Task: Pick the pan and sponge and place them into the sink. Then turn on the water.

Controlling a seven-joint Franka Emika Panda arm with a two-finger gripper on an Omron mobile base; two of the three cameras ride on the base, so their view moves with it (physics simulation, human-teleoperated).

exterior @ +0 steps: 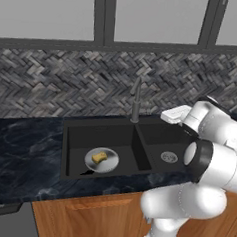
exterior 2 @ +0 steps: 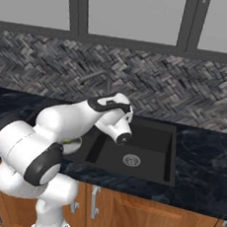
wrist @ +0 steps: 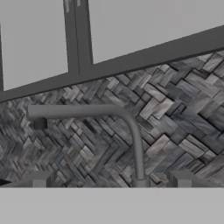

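Dark marble tabletop [exterior: 23,149] w/ herringbone tile backsplash [exterior: 53,81] behind, grey cabinets up top, wood cabinets below. Black double sink [exterior: 77,132] recessed in the tabletop. Pan [exterior: 102,160] sits in the wider basin, sponge [exterior: 99,157] lying on it, so both placements look done. No water stream visible anywhere; tap step is what's left, imo.

Hand [wrist: 109,186] is released, fingertips spread wide, nothing between them. Hand view looks straight at the faucet [wrist: 131,131]: spout runs off to one side, stem rises just above the gap between the tips. Can't tell how close it actually is.

Risks from here:
- No handle/lever is clearly visible, so the hand may push the spout instead and swing it w/o starting flow.
- Spout orientation vs the basins is hard to read; water could land in the smaller basin w/ the bare drain [exterior: 169,156], not on the pan.
- Arm elbow hangs over the sink front; a big swing could clip the tabletop edge.
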